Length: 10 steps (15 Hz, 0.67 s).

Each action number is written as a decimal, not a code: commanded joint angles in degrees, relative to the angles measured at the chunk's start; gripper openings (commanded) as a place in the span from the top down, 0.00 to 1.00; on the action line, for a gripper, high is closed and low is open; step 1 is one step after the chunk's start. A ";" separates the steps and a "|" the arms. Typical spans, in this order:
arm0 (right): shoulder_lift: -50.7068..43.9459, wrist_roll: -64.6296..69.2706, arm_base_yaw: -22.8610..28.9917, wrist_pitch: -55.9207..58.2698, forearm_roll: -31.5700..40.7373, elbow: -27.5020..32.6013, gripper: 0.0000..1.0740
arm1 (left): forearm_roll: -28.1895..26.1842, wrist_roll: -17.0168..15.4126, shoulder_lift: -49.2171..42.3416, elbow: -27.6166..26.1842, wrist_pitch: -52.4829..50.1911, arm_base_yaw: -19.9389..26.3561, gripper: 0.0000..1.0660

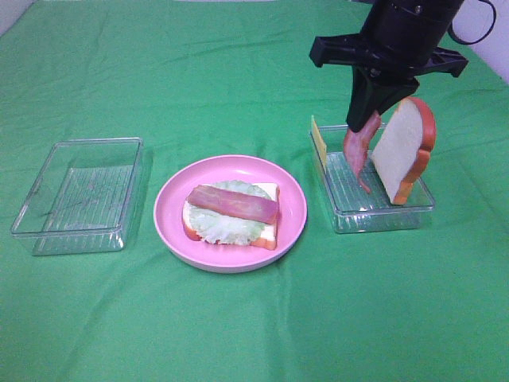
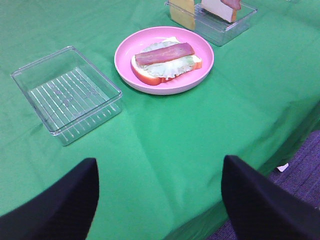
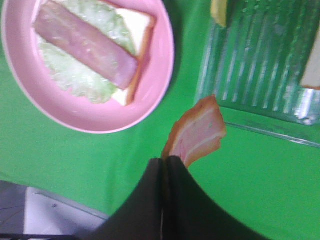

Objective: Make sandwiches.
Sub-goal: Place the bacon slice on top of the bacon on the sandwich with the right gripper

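**A:** Where does the sandwich stand?

**B:** An open sandwich [image 1: 231, 216] lies on the round pink plate [image 1: 165, 213] in the middle of the scene. The bottom slice [image 1: 269, 232] is white with an orange-brown crust. Pale lettuce [image 1: 221, 228] is spread over it, and one pink bacon strip [image 1: 233, 204] lies flat across the top, running left to right.

**A:** And the other parts?

**B:** They are to the right and slightly farther back. The right gripper [image 1: 368, 121] has its fingers pressed together on the top end of a second bacon strip [image 1: 355, 153], which hangs straight down over the right tray [image 1: 382, 220]. The right wrist view shows the same pinch, with the strip sticking out past the closed black tips.

**A:** Does the strip touch the tray?

**B:** Its lower tip seems to hang just clear of the ribbed floor, but the angle is too poor to be sure.

**A:** What is in that tray?

**B:** A bread slice [image 1: 406, 147] stands on edge and leans against the right end. A yellow cheese slice [image 1: 318, 137] stands upright against the left wall. The hanging strip is between them.

**A:** What about the left side?

**B:** The left tray [image 1: 79, 239] sits left of the plate and apart from it. Everything rests on a green cloth [image 1: 254, 334].

**A:** And the left gripper?

**B:** The left gripper [image 2: 160, 162] hovers over the near edge of the cloth, well apart from the plate. Its two dark fingers [image 2: 65, 205] are spread wide and hold nothing.
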 commanded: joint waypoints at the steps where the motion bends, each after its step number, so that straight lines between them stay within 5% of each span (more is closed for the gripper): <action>1: -0.11 -3.78 0.00 1.09 9.68 -0.34 1.00 | -0.23 0.11 -1.26 0.11 -0.69 -0.11 0.37; 5: 3.61 -9.74 1.95 -2.64 25.61 -0.29 1.00 | -0.23 0.11 -1.26 0.11 -0.69 -0.11 0.37; 10: 9.80 -15.24 7.85 -12.38 33.80 -0.29 1.00 | -0.23 0.11 -1.26 0.11 -0.69 -0.11 0.37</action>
